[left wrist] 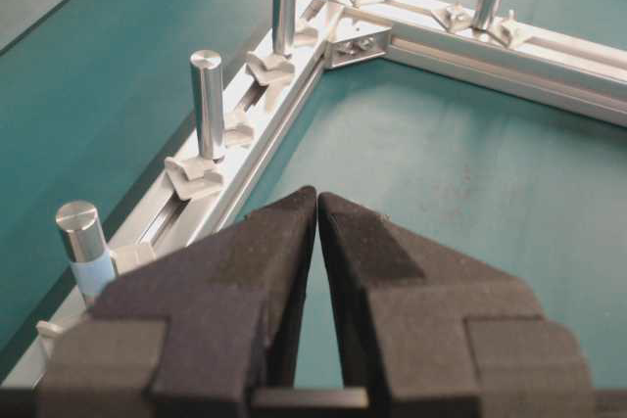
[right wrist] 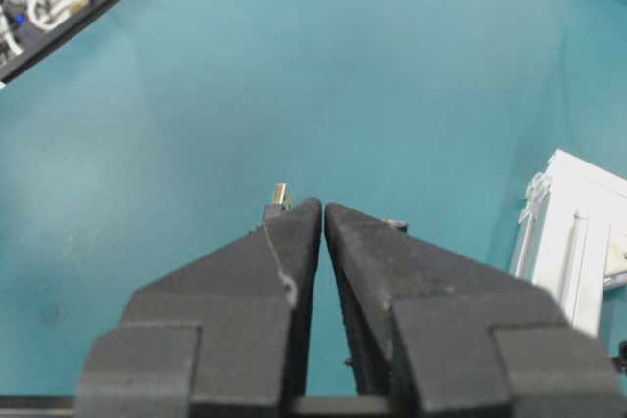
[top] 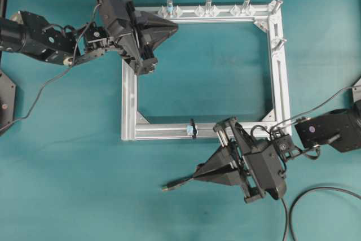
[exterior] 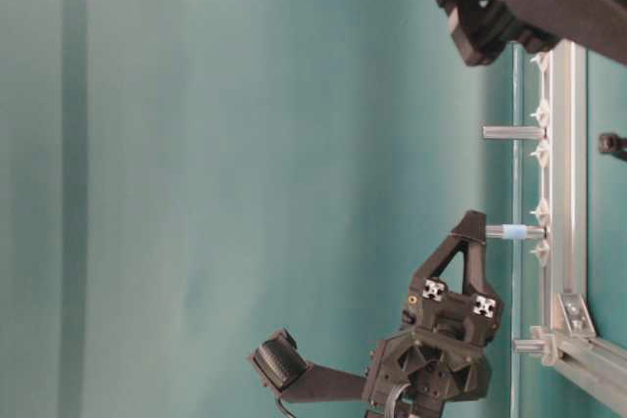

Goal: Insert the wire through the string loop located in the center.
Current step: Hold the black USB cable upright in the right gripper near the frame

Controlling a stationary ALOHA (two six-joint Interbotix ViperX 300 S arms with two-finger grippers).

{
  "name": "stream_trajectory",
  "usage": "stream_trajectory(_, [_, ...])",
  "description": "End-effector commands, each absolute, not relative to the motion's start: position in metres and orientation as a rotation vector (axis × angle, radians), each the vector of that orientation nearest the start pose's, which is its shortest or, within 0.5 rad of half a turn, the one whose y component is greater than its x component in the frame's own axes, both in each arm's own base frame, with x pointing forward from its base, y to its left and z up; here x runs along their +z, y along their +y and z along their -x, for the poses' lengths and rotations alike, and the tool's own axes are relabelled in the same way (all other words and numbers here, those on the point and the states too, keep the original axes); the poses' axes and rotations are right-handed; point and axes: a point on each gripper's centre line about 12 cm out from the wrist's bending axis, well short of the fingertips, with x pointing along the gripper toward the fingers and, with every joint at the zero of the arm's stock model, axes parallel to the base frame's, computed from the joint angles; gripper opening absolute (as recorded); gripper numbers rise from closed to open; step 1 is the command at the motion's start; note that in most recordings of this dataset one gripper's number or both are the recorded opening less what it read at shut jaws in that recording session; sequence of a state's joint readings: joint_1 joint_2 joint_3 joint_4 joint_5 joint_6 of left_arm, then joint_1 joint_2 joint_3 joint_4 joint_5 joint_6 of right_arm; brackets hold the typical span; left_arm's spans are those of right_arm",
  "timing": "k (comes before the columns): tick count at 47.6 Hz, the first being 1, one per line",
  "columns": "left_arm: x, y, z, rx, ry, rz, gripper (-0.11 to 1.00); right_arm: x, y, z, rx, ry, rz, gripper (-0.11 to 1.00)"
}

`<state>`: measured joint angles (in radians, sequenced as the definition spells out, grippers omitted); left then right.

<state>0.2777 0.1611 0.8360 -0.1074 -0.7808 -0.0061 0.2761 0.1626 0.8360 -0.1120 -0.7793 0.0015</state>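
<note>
Below the frame [top: 279, 77], right gripper [top: 197, 174] clamped on wire [top: 177, 183], near loop [top: 193, 128]; left gripper [top: 174, 26] closed, empty.

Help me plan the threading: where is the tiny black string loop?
Overhead view: the tiny black string loop circles the silver aluminium frame's near bar, mid-length, just left of the right gripper.
</note>
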Motion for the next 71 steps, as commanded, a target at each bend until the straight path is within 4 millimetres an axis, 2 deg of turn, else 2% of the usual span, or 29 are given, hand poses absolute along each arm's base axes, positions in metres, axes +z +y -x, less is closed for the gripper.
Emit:
stream_trajectory(1, [0.153, 0.112, -0.372, 0.328, 0.199, 0.069, 0.15, 0.143, 0.11, -0.373, 0.35, 0.183, 0.098, 0.19])
stream_trajectory(3, [0.153, 0.113, -0.372, 0.329, 0.228, 0.073, 0.12, 0.142, 0.11, -0.373, 0.351, 0.187, 0.1, 0.18])
stream_trajectory(6, [0.153, 0.112, -0.37, 0.324, 0.277, 0.079, 0.01, 0.141, 0.111, -0.372, 0.352, 0.195, 0.101, 0.04])
stream_trajectory(8, [0.152, 0.112, -0.368, 0.323, 0.302, 0.079, 0.0, 0.141, 0.111, -0.372, 0.353, 0.197, 0.105, 0.0])
stream_trajectory(23, [0.163, 0.108, -0.36, 0.313, 0.319, 0.05, 0.0, 0.143, 0.112, -0.374, 0.354, 0.191, 0.107, 0.0])
stream_trajectory(61, [0.158, 0.099, -0.358, 0.291, 0.339, 0.057, 0.0, 0.137, 0.112, -0.378, 0.352, 0.284, 0.123, 0.0])
stream_trajectory(64, [0.157, 0.099, -0.358, 0.291, 0.341, 0.057, 0.0, 0.136, 0.112, -0.378, 0.352, 0.294, 0.125, 0.07])
stream_trajectory(69, [0.157, 0.099, -0.358, 0.291, 0.342, 0.057, 0.0, 0.136, 0.112, -0.378, 0.352, 0.296, 0.125, 0.34])
stream_trajectory(71, [0.157, 0.099, -0.358, 0.292, 0.342, 0.058, 0.0, 0.136, 0.112, -0.379, 0.352, 0.294, 0.125, 0.39])
